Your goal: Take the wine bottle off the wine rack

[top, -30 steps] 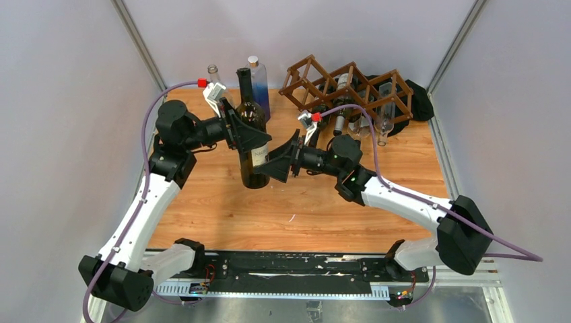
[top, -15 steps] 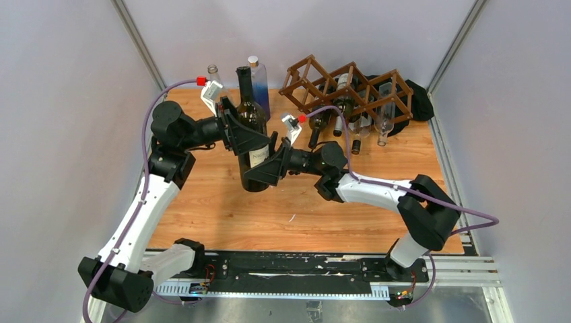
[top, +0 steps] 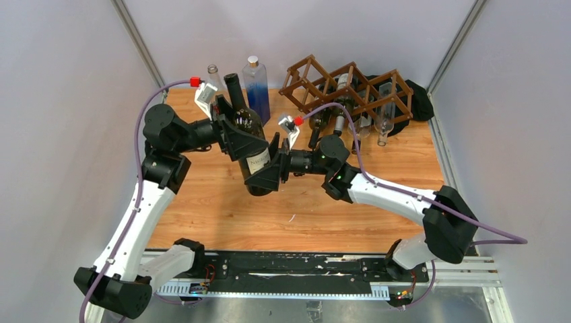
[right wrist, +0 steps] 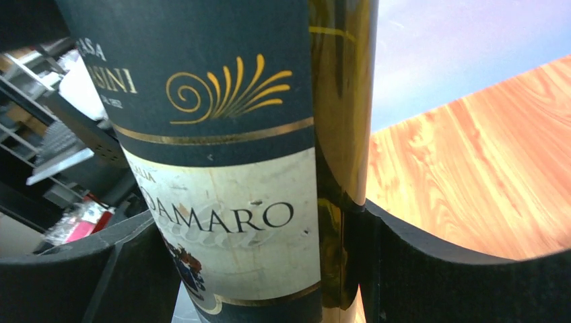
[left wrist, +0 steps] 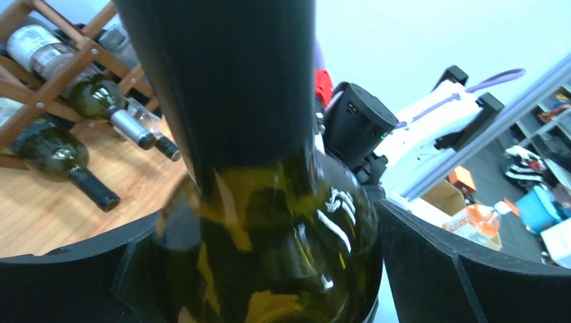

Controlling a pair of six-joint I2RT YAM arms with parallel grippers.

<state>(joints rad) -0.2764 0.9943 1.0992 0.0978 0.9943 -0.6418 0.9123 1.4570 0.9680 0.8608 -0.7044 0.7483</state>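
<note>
A dark green wine bottle (top: pixel 257 159) with a cream and navy label is off the wine rack (top: pixel 347 86) and stands tilted over the table's left middle, its neck leaning up and left. My left gripper (top: pixel 242 132) is open around its shoulder; in the left wrist view the black fingers (left wrist: pixel 431 269) flank the glass (left wrist: pixel 269 229). My right gripper (top: pixel 267 171) is shut on the labelled lower body (right wrist: pixel 229 202), with its pads (right wrist: pixel 431 269) against the glass. The dark brown lattice rack stands at the back right and holds several bottles.
A blue bottle (top: pixel 256 87) and a clear bottle (top: pixel 213 73) stand at the back behind the held bottle. Bottle necks (top: pixel 314 134) stick out of the rack's front, also in the left wrist view (left wrist: pixel 57 151). A black object (top: pixel 421 101) lies behind the rack. Walls close both sides.
My right gripper moved left and closed on the bottle's lower body. The bottle went from upright to tilted, its neck leaning left. The left arm shifted slightly left with it.
</note>
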